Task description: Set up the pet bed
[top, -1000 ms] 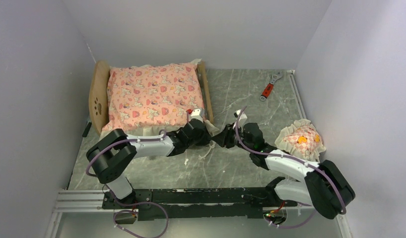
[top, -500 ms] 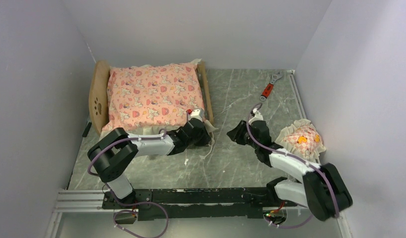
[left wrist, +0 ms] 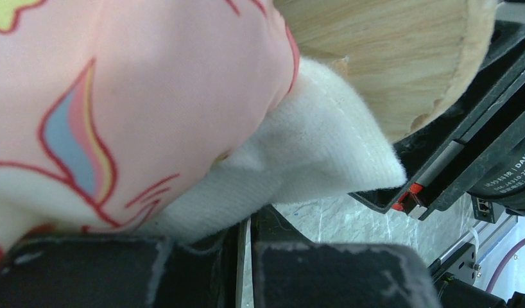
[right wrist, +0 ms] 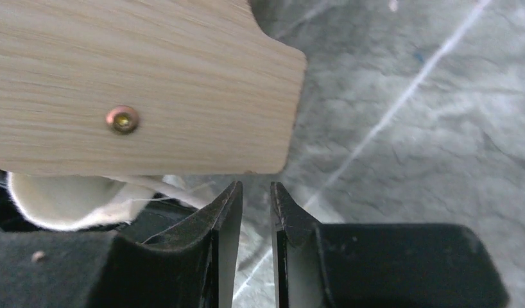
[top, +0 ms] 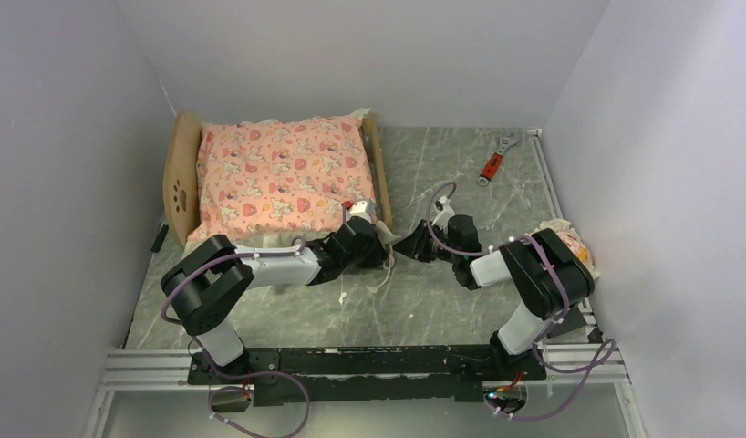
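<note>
Starting at the left gripper (left wrist: 245, 224): the jaws are seen pressed almost together with only a thin slit left, and nothing can be made out inside it. A white fleecy frill (left wrist: 311, 167) is draped right over the fingertips and touches them. Whether it's actually nipped can't be told, tbh. Just past the frill the pink cartoon-print mattress (left wrist: 119, 96) is seen, with the light-wood pet bed frame (left wrist: 388, 58) beside it.

On the right gripper (right wrist: 255, 192), the jaws are held slightly apart, with nothing in the narrow gap. The frame's wooden end panel is seen just ahead of the tips, untouched, with grey marble tabletop (right wrist: 407, 128) underneath.

From above, the two grippers are seen close together at one corner of the bed, which stretches away beyond the left gripper. A red-handled wrench (top: 497, 157) is spotted well beyond the right gripper. A frilled checked pillow (top: 584, 260) is mostly hidden behind that arm.
</note>
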### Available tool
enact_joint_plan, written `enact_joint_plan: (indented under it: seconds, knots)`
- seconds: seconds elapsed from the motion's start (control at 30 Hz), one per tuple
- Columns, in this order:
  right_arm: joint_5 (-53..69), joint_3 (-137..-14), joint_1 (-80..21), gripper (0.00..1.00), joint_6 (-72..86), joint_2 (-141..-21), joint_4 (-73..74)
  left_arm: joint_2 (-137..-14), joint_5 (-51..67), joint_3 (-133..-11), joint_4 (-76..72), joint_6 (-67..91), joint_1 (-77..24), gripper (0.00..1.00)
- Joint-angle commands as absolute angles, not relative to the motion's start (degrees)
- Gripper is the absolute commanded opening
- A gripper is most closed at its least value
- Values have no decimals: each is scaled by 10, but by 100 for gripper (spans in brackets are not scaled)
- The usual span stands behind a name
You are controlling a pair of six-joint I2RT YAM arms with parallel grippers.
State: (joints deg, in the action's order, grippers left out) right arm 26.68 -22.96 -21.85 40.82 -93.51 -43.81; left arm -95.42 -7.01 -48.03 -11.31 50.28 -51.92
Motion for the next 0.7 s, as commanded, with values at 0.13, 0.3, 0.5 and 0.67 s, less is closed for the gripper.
enact_joint_plan:
  seconds: [0.13, 0.3, 0.5, 0.67]
  knots:
    - [362, -248, -217, 28, 465, -1006, -653, -955, -60, -497, -117, 505, -516, 10]
    - [304, -210, -215, 34, 432, -948, -598, -948, -64, -498, -113, 503, -516, 10]
    - [229, -178, -216, 47, 336, -840, -461, -953, -60, -507, -103, 509, -516, 10]
    - [192, -119, -228, 53, 280, -767, -468, -954, -66, -516, -84, 521, -517, 10]
